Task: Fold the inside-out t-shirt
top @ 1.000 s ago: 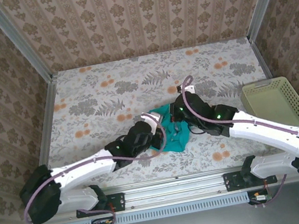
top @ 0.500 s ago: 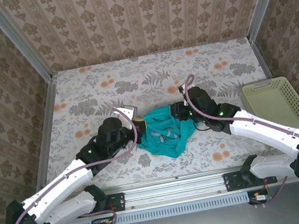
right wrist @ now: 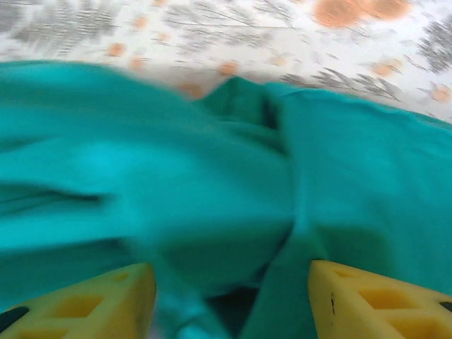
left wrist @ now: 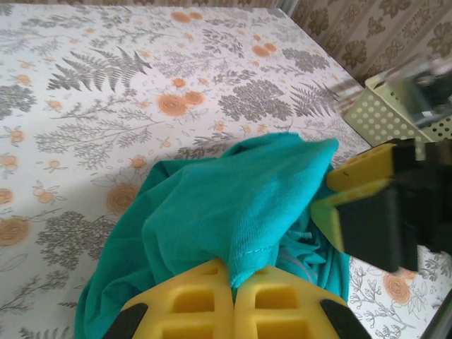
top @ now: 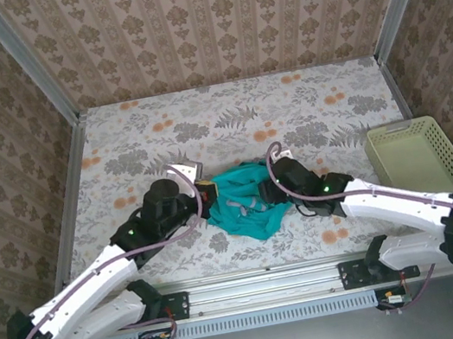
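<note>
T-shirt [top: 246, 205] bunched in heap near middle of bench [top: 200, 121] near edge. Left fingers [left wrist: 191, 300] clamped on cloth fold. Right fingers [right wrist: 367, 296] spread apart, slack cloth between. Best, likely: right takes seam or hem, both pull heap flat. No lettering or label readable.

Open tabletop [top: 225, 108] beyond the bunched t-shirt [top: 246, 207]; basket [top: 401, 128] at right edge

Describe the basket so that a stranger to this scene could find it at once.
Look at the flower-patterned table, then follow its right edge towards the near side. There stands the basket, pale yellow plastic with rows of small holes, unlike the soft teal t-shirt crumpled at mid-table.
</note>
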`<state>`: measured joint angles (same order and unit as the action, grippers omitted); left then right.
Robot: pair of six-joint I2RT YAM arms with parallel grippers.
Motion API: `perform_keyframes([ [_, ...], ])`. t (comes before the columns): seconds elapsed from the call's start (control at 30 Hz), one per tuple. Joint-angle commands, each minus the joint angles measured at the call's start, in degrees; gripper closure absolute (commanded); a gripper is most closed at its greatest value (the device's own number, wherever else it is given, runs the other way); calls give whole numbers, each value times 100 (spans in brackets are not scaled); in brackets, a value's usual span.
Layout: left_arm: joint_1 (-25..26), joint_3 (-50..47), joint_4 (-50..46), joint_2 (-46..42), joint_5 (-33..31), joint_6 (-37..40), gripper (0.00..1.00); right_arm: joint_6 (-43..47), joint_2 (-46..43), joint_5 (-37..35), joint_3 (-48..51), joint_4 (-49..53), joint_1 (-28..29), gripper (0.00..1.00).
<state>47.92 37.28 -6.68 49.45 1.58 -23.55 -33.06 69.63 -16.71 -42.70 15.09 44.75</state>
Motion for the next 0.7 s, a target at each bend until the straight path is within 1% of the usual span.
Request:
perform_keyframes([
  [0.0, -155, 318, -381, -403, -171, 65, 100, -324, 257, -268, 217, 22, -566, 45],
  [0.03, -230, 392, -482, -517, -200, 100, 100, -284, 326, -193, 268, -48, -713, 54],
  [0.1, -402, 502, -666, -749, -235, 150, 100, -229, 357, -128, 330, -75, -949, 77],
  [0.13, -508, 534, -745, -875, -233, 153, 100, -221, 319, -134, 370, -42, -1057, 86],
  [0.17, -586, 541, -785, -983, -237, 165, 100, -210, 271, -120, 417, -26, -1158, 92],
  [0.2, -685, 521, -791, -1089, -217, 151, 100, -195, 180, -40, 499, -52, -1276, 96],
  [0.27, -874, 471, -839, -1215, -143, 113, 100, -206, 25, 84, 643, -99, -1450, 100],
  [0.33, -1060, 331, -805, -1272, -4, 19, 100, -230, -118, 170, 759, -99, -1541, 100],
  [0.4, -1201, 223, -741, -1170, 323, -64, 100, -54, -305, 593, 890, -384, -1519, 100],
  [0.43, -1236, 168, -691, -1096, 469, -100, 100, 39, -436, 903, 972, -637, -1452, 96],
  [0.47, -1241, 130, -652, -1030, 574, -128, 100, 110, -560, 1043, 999, -815, -1331, 89],
  [0.5, -1241, 74, -600, -966, 674, -145, 100, 220, -668, 1052, 965, -896, -1087, 78],
  [0.6, -1241, -44, -496, -894, 788, -195, 100, 741, -728, 719, 645, -971, -243, 50],
  [0.63, -1241, -65, -475, -887, 800, -199, 100, 903, -620, 883, 537, -1099, -67, 39],
  [0.67, -1240, -72, -475, -885, 821, -201, 100, 1020, -497, 1209, 458, -1235, -9, 35],
])
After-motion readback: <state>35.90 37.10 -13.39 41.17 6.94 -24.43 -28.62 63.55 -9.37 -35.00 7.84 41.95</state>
